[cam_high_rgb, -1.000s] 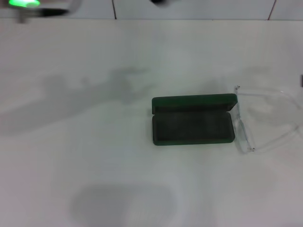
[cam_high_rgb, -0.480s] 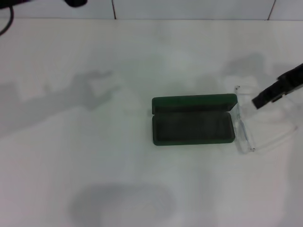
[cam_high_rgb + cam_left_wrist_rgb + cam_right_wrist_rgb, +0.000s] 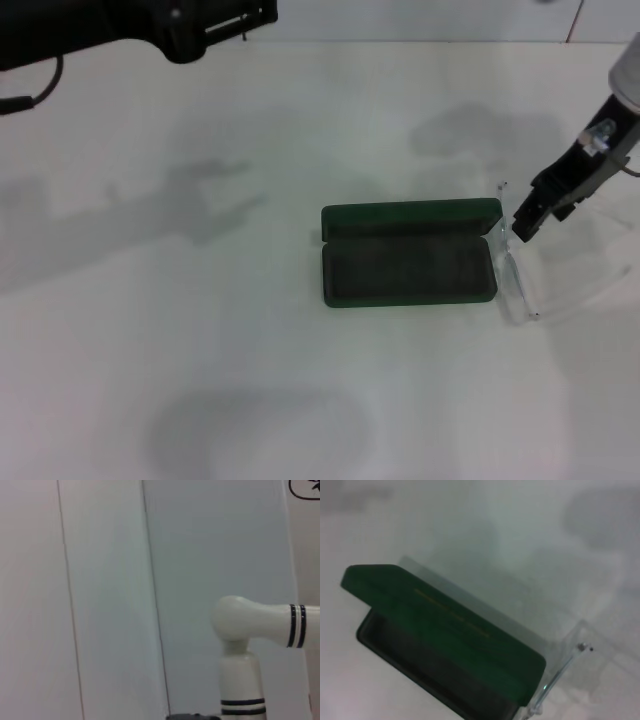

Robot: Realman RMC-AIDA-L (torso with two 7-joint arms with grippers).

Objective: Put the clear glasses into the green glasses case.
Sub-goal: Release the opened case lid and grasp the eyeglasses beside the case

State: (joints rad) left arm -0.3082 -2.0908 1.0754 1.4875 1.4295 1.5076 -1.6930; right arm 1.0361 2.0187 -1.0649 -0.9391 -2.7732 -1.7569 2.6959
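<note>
The green glasses case [image 3: 408,256] lies open in the middle of the white table, its lid standing up along the far side and its dark lining showing. The clear glasses [image 3: 517,285] lie on the table just off the case's right end, arms pointing right. My right gripper [image 3: 523,226] hangs over the glasses' front, close to the case's right end. In the right wrist view the case [image 3: 445,630] shows gold lettering on its lid, with a glasses hinge [image 3: 561,671] beside it. My left gripper [image 3: 245,18] is high at the far left, away from both.
The white table [image 3: 200,330] stretches wide to the left and in front of the case. A tiled wall runs along the far edge. The left wrist view shows only wall panels and a white arm joint [image 3: 250,622].
My right gripper has come in from the right edge and moved left and down to the glasses' front. The left arm has swung into view at the top left. Case and glasses are unmoved.
</note>
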